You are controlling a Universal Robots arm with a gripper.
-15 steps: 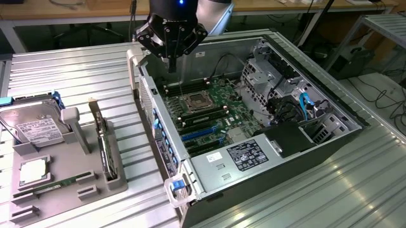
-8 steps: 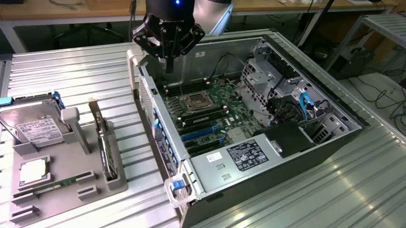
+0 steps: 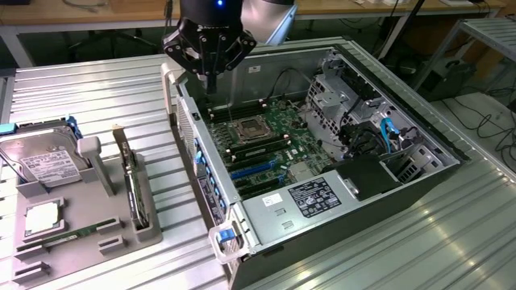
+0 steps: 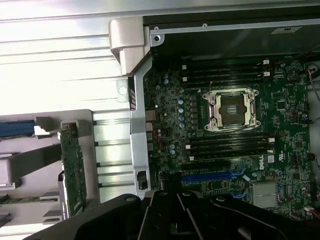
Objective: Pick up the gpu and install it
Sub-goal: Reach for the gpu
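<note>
The gripper (image 3: 211, 86) is seen hanging over the rear wall of the open computer case (image 3: 419, 136), toward the top of the exterior view. Its fingers are drawn together to a single point, and nothing is held between them. Below and just beside it lies the upper end of the motherboard (image 3: 300, 144), where the square processor socket (image 3: 248, 130) is flanked by dark memory slots.

The gpu (image 3: 132, 181) is found well apart from the gripper and outside the case. It is stood on its long edge in a slot of the grey holder (image 3: 89, 199) on the exterior view's left, and is touched by nothing but that holder. In the wrist view it is shown as a narrow green strip, upright in its slot, with ribbed metal between it and the case wall.

A silver labelled hard drive (image 3: 45, 158) is propped in the same holder, further to the exterior view's left, and a narrow green memory stick (image 3: 69, 237) is laid flat near the holder's front. The blue expansion slots (image 3: 251, 172) are seen on the board's lower half. Case and holder are both set on a ribbed metal table (image 3: 105, 84) — the card is not yet installed
</note>
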